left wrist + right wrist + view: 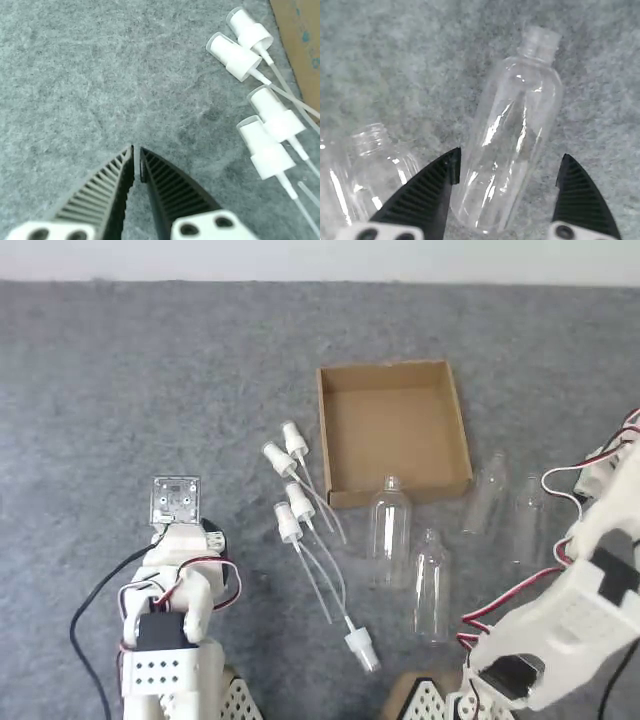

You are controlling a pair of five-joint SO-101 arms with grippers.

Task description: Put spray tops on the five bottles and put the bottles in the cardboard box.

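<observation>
Several clear bottles lie uncapped on the grey carpet: one [389, 530] just in front of the cardboard box [352, 499], one [432, 585] nearer, and two [487, 492] [527, 515] to the right. Several white spray tops [290, 480] lie left of the box, and one more [362, 648] lies near the front. My left gripper [136, 149] is shut with nothing in it, left of those tops [233, 56]. My right gripper [511, 159] is open above a lying bottle [520, 105], one finger on each side. A second bottle [365, 165] lies beside it.
The box stands with its top open and nothing inside. The left arm [170, 620] is at the front left, and the right arm [575, 610] at the front right, with red and white cables [560, 480] looping near the rightmost bottles. Bare carpet stretches across the back left.
</observation>
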